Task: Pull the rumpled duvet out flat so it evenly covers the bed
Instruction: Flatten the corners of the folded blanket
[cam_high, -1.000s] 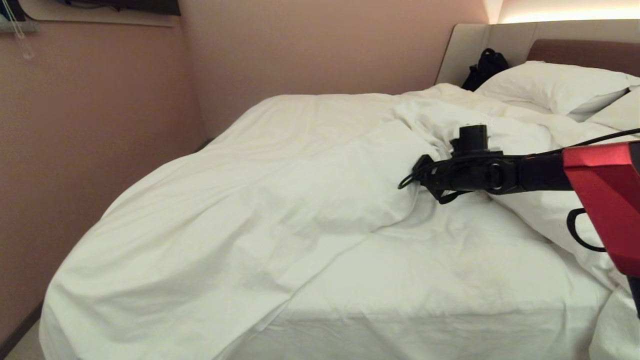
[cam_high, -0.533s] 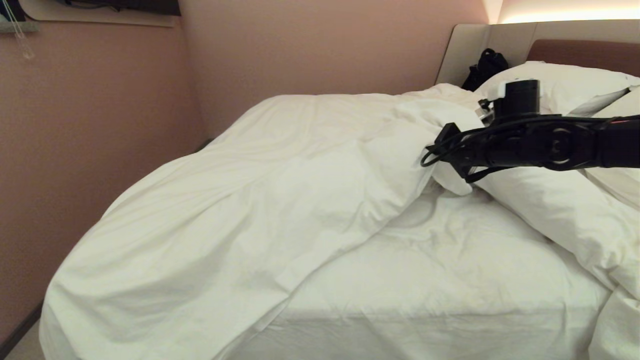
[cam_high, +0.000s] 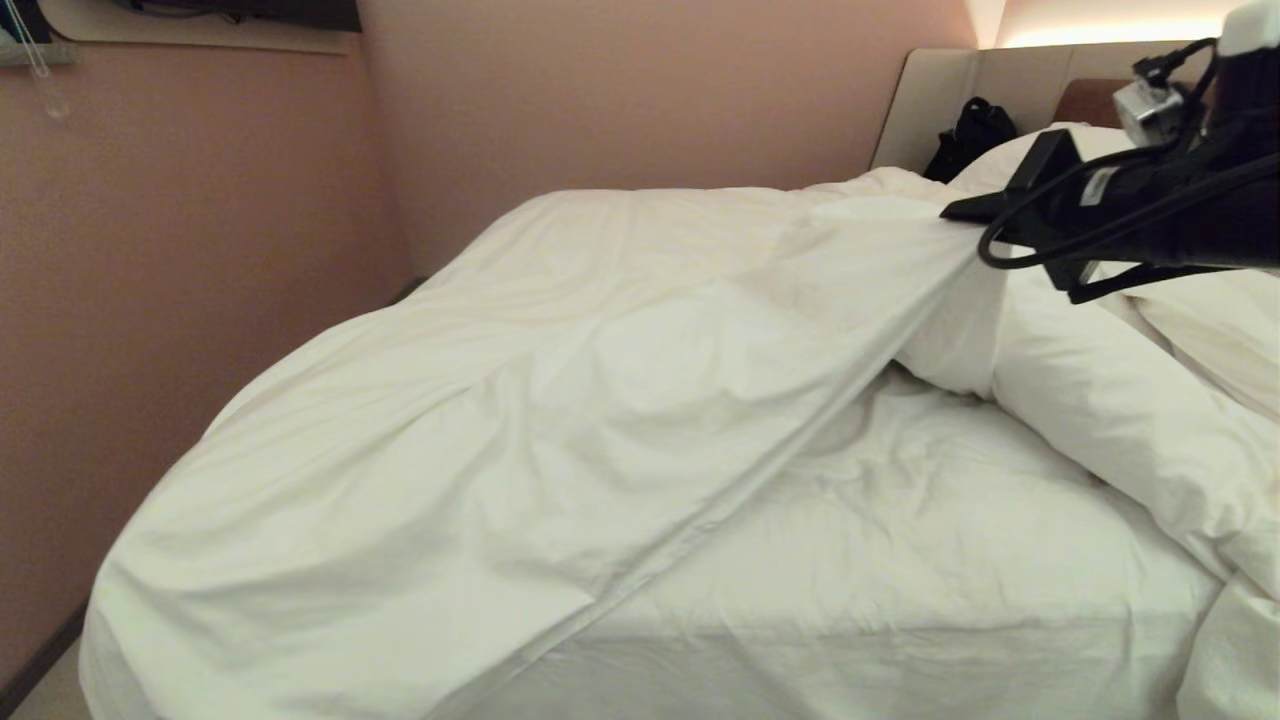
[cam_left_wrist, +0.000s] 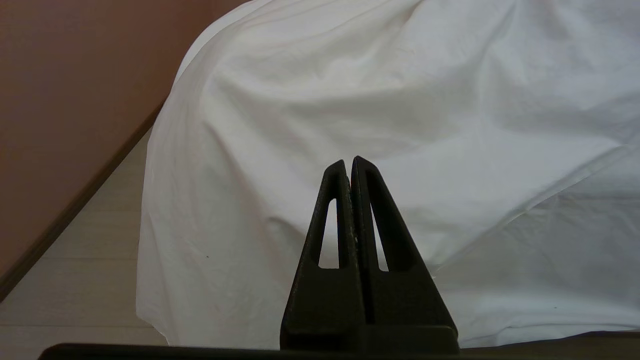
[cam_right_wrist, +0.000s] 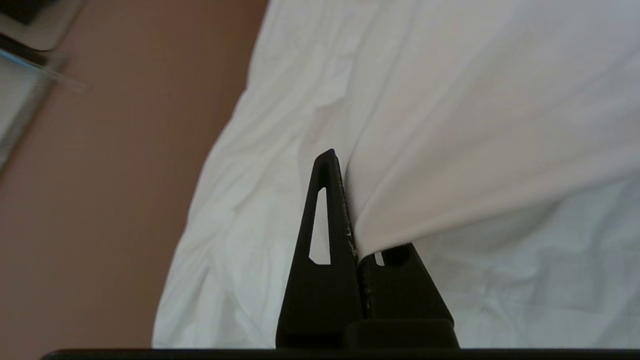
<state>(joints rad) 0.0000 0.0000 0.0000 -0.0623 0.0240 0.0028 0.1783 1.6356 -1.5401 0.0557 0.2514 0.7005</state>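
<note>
Up by the pillow (cam_high: 1090, 150), right gripper (cam_high: 965, 210) is clamped on the duvet (cam_high: 560, 400) edge; the bulk trails away toward the wall side, bare sheet (cam_high: 900, 560) below, so right arm pulls; left gripper (cam_left_wrist: 350, 165) closed, empty, parked low at the foot of the bed (cam_high: 940, 90)

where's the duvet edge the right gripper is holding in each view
Head view: the duvet edge runs taut from the foot of the bed up to the right gripper, shut on it at upper right.
Left wrist view: the lower part of that edge runs diagonally up to the right border, the gripped point out of view; the duvet's hanging corner is beyond the shut left gripper.
Right wrist view: the fabric is clamped between the fingers.
Shared landmark: the pink wall.
</note>
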